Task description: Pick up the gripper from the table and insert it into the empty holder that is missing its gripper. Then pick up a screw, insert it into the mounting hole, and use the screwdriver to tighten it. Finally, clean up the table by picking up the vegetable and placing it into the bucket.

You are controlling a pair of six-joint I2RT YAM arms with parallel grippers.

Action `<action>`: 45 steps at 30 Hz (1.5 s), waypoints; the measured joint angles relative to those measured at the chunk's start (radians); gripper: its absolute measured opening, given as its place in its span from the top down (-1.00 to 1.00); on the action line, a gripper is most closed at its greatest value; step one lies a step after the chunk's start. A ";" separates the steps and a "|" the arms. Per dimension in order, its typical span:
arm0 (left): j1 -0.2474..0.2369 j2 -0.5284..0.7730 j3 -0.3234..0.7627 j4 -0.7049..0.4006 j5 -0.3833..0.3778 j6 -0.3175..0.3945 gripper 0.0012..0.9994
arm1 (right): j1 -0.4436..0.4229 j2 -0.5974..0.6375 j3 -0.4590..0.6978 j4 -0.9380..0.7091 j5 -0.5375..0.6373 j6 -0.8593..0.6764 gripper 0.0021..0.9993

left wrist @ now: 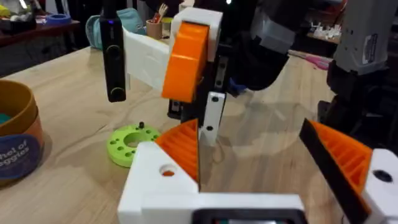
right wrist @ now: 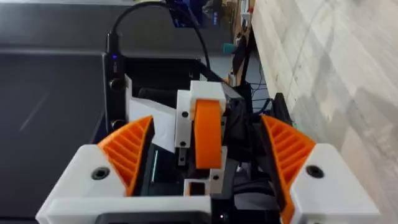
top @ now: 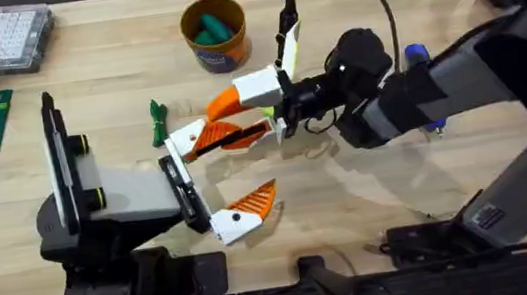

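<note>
- Clear plastic is seen at the upper left of the overhead view: a compartment box (top: pixel 18 37) whose small contents cannot be made out.
- At lower centre the left gripper (left wrist: pixel 249 127) is spread wide with nothing between its fingers.
- The vegetable (top: pixel 157 120) lies on the table left of centre, so the clean-up is judged not yet done.
- The bucket (top: pixel 214 35), at upper centre, holds only a teal lump (top: pixel 214 28).
- At centre, the gripper (right wrist: pixel 205 134) is seen between the parted fingers of the right gripper (right wrist: pixel 206 121), with a gap on each side; the left gripper's holder supports it.
- Insertion is judged the step in hand; the white base already sits in the left gripper's holder, and next the open right gripper must draw away.
- The screwdriver (top: pixel 418 53) lies at the right, behind the right arm.
</note>
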 joint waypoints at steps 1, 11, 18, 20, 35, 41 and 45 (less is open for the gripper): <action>0.000 0.000 0.000 0.000 0.000 0.000 -0.97 | 0.000 0.000 0.000 0.000 0.000 0.000 -0.99; 0.000 0.000 0.000 0.000 0.003 0.000 -0.97 | -0.043 0.000 0.000 -0.003 -0.017 0.000 -0.99; 0.000 0.000 0.000 0.000 0.003 0.000 -0.97 | -0.156 0.000 0.000 -0.003 -0.043 -0.003 -0.99; 0.000 0.000 0.000 0.000 0.003 0.000 -0.97 | -0.187 0.000 0.000 -0.003 -0.039 -0.013 -0.99; 0.000 0.000 0.000 0.000 0.003 0.000 -0.97 | -0.301 -0.001 0.272 -0.387 0.207 -0.375 -0.99; 0.000 0.000 0.000 0.000 0.003 0.000 -0.97 | -0.341 0.000 0.414 -0.635 0.218 -0.581 -0.99; 0.000 0.000 0.000 0.000 0.004 0.000 -0.97 | -0.374 -0.054 0.452 -0.850 0.225 -0.711 -0.99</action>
